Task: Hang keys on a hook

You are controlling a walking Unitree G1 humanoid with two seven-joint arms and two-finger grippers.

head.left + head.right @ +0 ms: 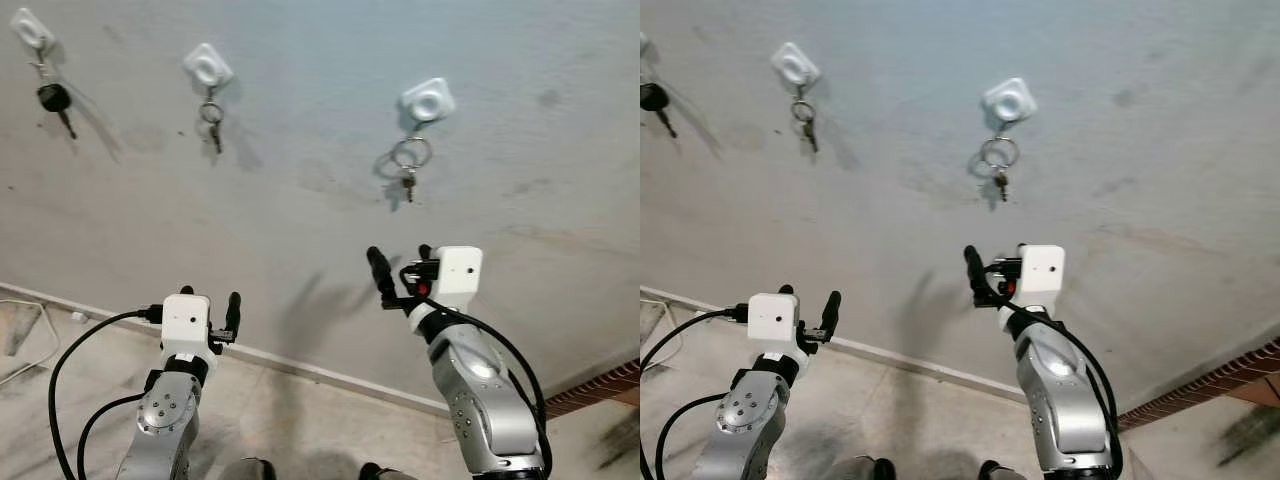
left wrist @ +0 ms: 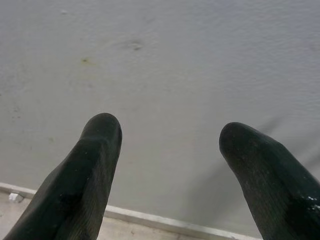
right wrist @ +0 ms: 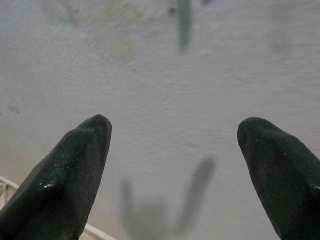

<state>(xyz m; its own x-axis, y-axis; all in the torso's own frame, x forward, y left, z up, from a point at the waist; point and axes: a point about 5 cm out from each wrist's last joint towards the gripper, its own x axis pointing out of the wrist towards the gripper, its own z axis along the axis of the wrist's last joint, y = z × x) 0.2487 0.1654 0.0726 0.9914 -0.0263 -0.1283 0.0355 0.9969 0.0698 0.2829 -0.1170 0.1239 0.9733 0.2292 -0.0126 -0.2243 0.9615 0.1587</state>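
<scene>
Hanging from the rightmost white wall hook (image 1: 428, 100), a key ring with small keys (image 1: 409, 160); two more hooks to the left carry keys (image 1: 212, 118) and a black-headed key (image 1: 55, 101). Right gripper (image 1: 403, 262) raised below that ring, fingers spread wide, empty. Left gripper (image 1: 210, 303) lower, also wide apart, near the baseboard (image 1: 300, 366)
</scene>
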